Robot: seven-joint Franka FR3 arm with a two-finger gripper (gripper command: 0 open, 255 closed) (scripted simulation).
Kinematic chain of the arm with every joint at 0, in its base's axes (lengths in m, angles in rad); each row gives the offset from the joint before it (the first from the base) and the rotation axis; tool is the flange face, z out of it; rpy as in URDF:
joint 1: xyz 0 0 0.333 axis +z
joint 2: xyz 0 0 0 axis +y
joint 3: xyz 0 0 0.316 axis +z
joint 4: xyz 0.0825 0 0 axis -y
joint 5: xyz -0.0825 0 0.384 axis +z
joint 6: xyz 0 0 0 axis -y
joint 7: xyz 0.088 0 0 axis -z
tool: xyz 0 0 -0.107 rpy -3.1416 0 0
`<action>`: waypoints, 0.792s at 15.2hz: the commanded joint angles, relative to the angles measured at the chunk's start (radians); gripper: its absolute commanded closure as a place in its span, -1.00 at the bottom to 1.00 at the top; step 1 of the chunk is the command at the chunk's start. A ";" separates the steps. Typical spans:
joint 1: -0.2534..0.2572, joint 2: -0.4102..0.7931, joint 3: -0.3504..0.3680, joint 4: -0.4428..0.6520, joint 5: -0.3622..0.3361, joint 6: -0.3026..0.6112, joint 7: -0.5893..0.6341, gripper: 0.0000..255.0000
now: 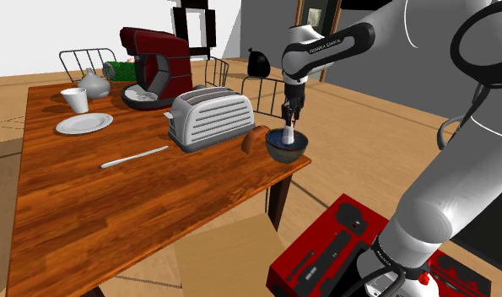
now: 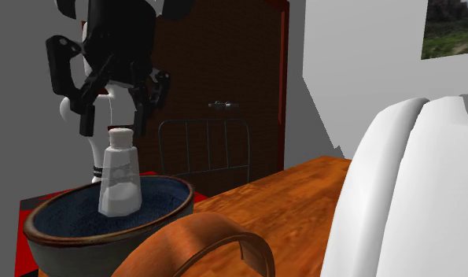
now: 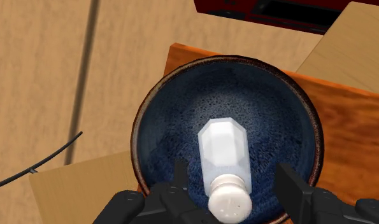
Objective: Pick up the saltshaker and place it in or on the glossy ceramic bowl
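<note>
White saltshaker [image 2: 119, 182] stands upright inside the dark blue bowl [image 2: 174, 197]. The gripper [image 2: 114, 116] hangs above the bowl, jaws spread, gripping nothing. A straight vertical lift best clears the cap.

Wooden table [image 1: 89, 202], tan floor [image 1: 367, 143]

Even, bright light over the wooden surface [image 1: 89, 202]; dimmer close to the bowl [image 3: 162, 121].

In the shoulder view the surface is evenly lit with a soft sheen. The toaster [image 1: 211, 116] carries pale highlights and throws only a faint shadow. The second exterior view is darker, with a brown door [image 2: 224, 71] in shade behind the brightly lit white saltshaker [image 2: 119, 182]. In the wrist view the bowl's dark blue inside looks dull beside the saltshaker.
</note>
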 commanded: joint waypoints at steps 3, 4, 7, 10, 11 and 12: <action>0.000 0.000 0.000 0.000 0.000 0.000 0.000 -1.00; 0.000 0.000 0.000 0.000 0.000 0.000 0.000 -1.00; 0.004 -0.013 0.005 0.053 0.004 -0.066 -0.002 -1.00; 0.008 -0.021 0.009 0.104 0.007 -0.126 -0.003 -1.00; 0.008 -0.021 0.009 0.104 0.007 -0.126 -0.003 -1.00; 0.008 -0.021 0.009 0.104 0.007 -0.126 -0.003 -1.00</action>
